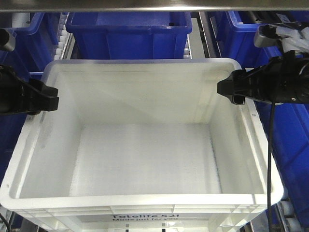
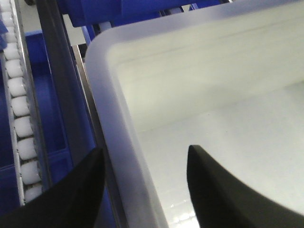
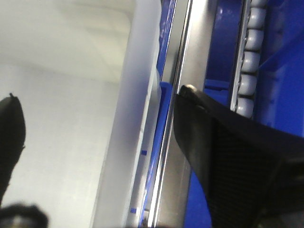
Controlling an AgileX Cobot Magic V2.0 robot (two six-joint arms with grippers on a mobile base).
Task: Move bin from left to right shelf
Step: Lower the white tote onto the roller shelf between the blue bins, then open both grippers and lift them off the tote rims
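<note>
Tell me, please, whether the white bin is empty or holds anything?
Empty. The front view looks straight into the bin and shows only its bare white floor and walls.

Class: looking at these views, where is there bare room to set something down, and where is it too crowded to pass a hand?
Free: the bin's empty floor, bordered by its four white walls. Crowded: blue bins press close behind and on both sides; the left pincer and right pincer straddle the side rims; only a narrow gap runs between rim and roller rail.
</note>
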